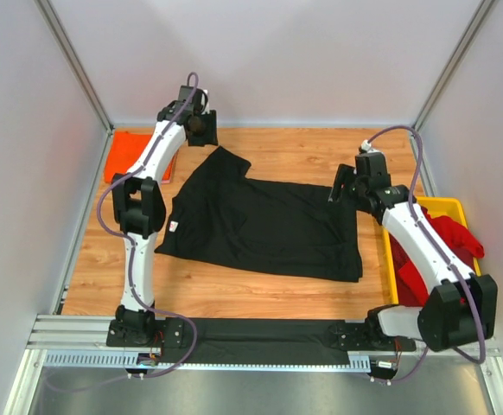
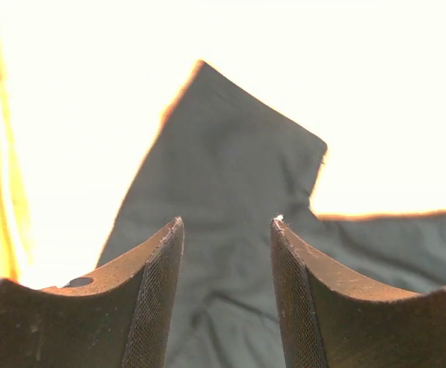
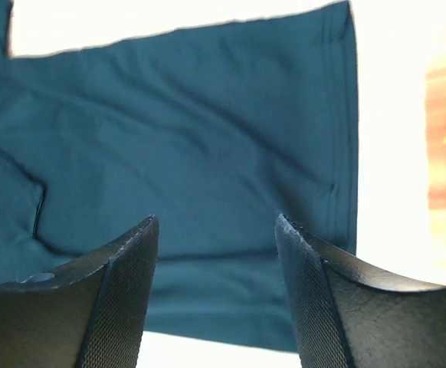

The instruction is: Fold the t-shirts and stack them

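Observation:
The black t-shirt point(image 1: 264, 226) lies flat across the middle of the table, one sleeve pointing to the far left. My left gripper point(image 1: 202, 128) hovers open and empty above that sleeve point(image 2: 231, 153). My right gripper point(image 1: 345, 192) hovers open and empty above the shirt's far right corner; the cloth point(image 3: 192, 130) looks bluish in the right wrist view. A folded bright orange t-shirt point(image 1: 132, 156) lies at the far left. Red t-shirts point(image 1: 446, 242) sit in a heap in the tray at the right.
A yellow plastic tray point(image 1: 442, 206) stands along the right edge under my right arm. Grey walls close in the table at the left, back and right. Bare wood shows in front of the black shirt point(image 1: 234, 290).

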### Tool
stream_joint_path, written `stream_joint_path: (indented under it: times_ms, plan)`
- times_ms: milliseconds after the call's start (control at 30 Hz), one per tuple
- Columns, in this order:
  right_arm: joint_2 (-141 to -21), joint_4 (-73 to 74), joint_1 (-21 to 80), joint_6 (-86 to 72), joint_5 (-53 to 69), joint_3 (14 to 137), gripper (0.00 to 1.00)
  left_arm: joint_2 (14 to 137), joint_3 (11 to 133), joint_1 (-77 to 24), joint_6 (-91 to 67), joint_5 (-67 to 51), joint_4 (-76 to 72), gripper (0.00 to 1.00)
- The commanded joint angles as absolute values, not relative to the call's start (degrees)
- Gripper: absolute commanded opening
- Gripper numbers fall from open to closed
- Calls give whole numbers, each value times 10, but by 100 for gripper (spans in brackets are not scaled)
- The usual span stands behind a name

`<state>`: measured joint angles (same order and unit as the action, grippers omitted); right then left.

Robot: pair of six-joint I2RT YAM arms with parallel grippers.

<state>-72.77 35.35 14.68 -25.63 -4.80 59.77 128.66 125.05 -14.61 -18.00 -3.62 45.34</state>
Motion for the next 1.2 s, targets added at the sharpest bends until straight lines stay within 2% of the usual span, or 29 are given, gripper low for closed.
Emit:
stream_joint_path:
  times_ms: [0,100,200,367,700,933,1000,1033,1067,1167]
  plan:
    - [-780,309,93,-196,44,637,69,1357,1305,-122,-151,-47,473,56]
    - [-834,310,49,-203,97,665,73,1384,1320,-112,-156,-56,457,57]
    - [-909,329,31,-189,66,714,73,1401,1326,-98,-170,-81,434,58]
    - [-1002,366,14,-166,46,806,70,1432,1347,-91,-166,-110,423,59]
    - [-1150,393,-32,-98,87,890,65,1472,1361,-90,-142,-158,417,60]
    - [-1217,409,-40,-76,89,935,64,1469,1362,-87,-120,-136,415,60]
    - [-1233,410,-40,-70,86,943,61,1463,1361,-84,-115,-128,412,61]
    - [-1236,410,-40,-68,86,946,58,1461,1361,-84,-114,-129,412,61]
    - [-1239,410,-40,-66,85,947,50,1460,1361,-83,-115,-130,410,61]
    - [-1243,405,-40,-58,82,944,44,1461,1361,-77,-120,-148,401,62]
